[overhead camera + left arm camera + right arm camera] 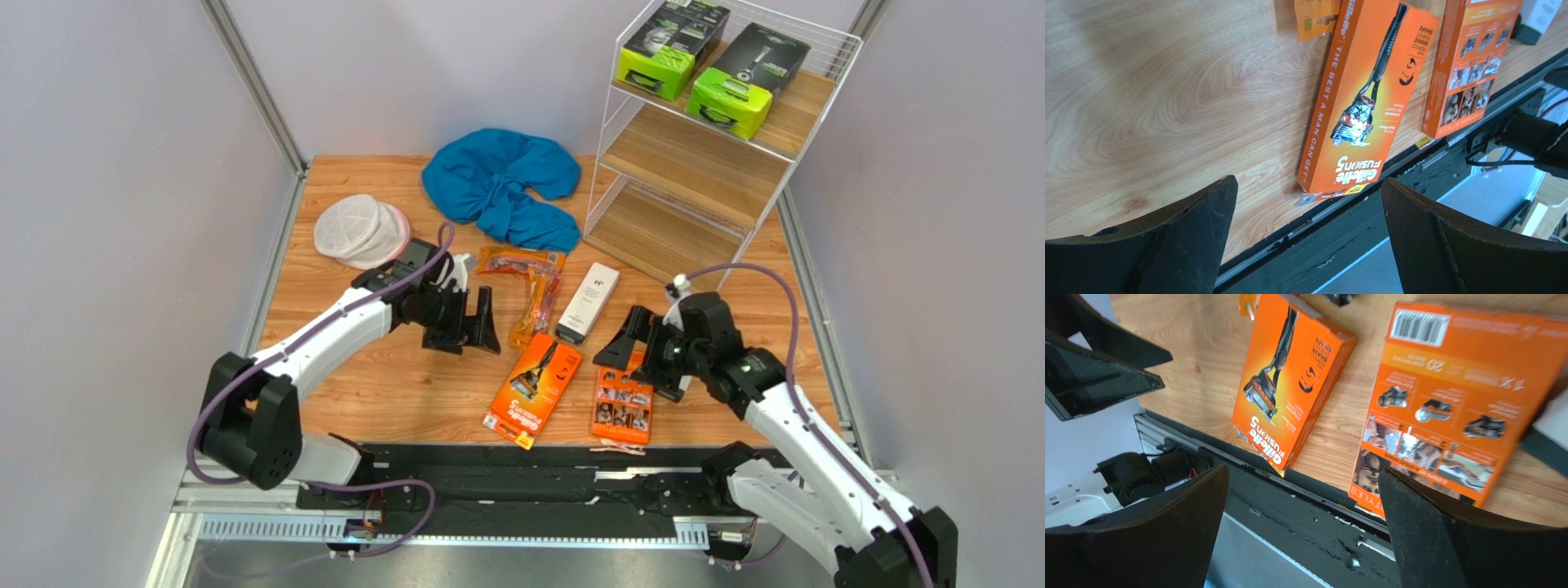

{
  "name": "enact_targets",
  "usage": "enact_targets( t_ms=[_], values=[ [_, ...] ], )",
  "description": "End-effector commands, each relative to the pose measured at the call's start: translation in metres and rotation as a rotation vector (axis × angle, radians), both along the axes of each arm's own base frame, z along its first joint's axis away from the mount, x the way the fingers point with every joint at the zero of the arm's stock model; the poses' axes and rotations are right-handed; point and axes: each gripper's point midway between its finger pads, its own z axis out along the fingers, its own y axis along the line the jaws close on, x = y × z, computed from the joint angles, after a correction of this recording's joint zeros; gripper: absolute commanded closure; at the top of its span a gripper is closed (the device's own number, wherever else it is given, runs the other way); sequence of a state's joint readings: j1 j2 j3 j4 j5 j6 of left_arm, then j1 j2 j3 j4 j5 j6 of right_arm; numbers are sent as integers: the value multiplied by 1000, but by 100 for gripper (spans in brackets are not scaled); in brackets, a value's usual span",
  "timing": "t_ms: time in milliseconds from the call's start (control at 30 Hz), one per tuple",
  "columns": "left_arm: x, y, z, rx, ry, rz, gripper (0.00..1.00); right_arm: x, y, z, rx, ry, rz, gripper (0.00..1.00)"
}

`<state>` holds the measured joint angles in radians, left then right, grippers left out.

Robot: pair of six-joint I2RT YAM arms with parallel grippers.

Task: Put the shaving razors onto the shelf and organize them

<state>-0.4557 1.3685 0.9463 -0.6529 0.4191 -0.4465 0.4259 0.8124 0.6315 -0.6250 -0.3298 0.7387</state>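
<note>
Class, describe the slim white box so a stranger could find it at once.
Start at the wire shelf, far right. In front of its lowest board lies the slim white box. Its nearest neighbours are all orange; another white box lies further right.

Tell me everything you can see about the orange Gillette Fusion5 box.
The Fusion5 box is a slim orange cardboard carton. It is closed and lies flat, face up and slightly slanted, on the wooden table near its front edge. Its face shows a razor picture and white "Gillette Fusion5" lettering, with "The best a man can get" along one side. It lies apart from the other orange box.
</note>
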Motion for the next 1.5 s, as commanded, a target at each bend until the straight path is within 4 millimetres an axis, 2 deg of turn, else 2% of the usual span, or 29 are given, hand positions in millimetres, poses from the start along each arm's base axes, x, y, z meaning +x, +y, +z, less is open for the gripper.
enact_targets(
  t_ms=[0,33,67,300,467,667,767,800,833,900,933,1000,1033,1100,1167,1300,1367,1400,1467],
  values=[
    [7,-21,1,-39,2,-52,4,10,39,10,123,-51,29,4],
    [8,-24,-5,-31,18,-57,4,4,47,7,125,-47,51,4],
    [6,-28,-8,-29,29,-68,4,7,52,9,143,-50,40,4],
    [6,-55,-31,-72,116,-117,5,1,86,-19,129,47,69,4],
    [5,-72,-48,-117,176,-135,5,-4,83,-60,88,137,15,5],
    [-9,-98,-64,-176,257,-164,6,1,81,-80,85,161,-44,12],
    [-15,-108,-72,-218,290,-152,7,6,89,-84,115,162,-44,15],
    [-12,-114,-71,-255,268,-153,7,9,91,-92,110,172,-50,16],
    [-18,-112,-78,-261,293,-140,7,8,91,-98,107,184,-56,17],
    [-17,-119,-75,-328,294,-114,8,9,95,-106,132,195,-64,20],
    [-23,-117,-81,-340,308,-98,9,7,93,-113,130,208,-71,21],
    [-18,-125,-76,-413,286,-66,9,7,97,-114,158,207,-64,23],
    [-26,-122,-82,-427,338,-26,9,6,98,-118,157,214,-67,24],
    [-25,-128,-76,-500,321,-43,9,6,98,-120,179,203,-71,29],
    [-31,-128,-82,-502,353,-43,13,6,95,-118,185,189,-80,35],
    [-37,-124,-82,-483,353,-46,19,9,90,-110,155,161,-87,36],
    [-39,-118,-83,-437,346,-50,28,10,86,-105,139,143,-94,36],
    [-36,-119,-76,-430,324,-60,32,12,86,-100,138,130,-95,36],
    [-39,-109,-81,-354,318,-64,43,12,83,-96,119,115,-91,36]
  ],
)
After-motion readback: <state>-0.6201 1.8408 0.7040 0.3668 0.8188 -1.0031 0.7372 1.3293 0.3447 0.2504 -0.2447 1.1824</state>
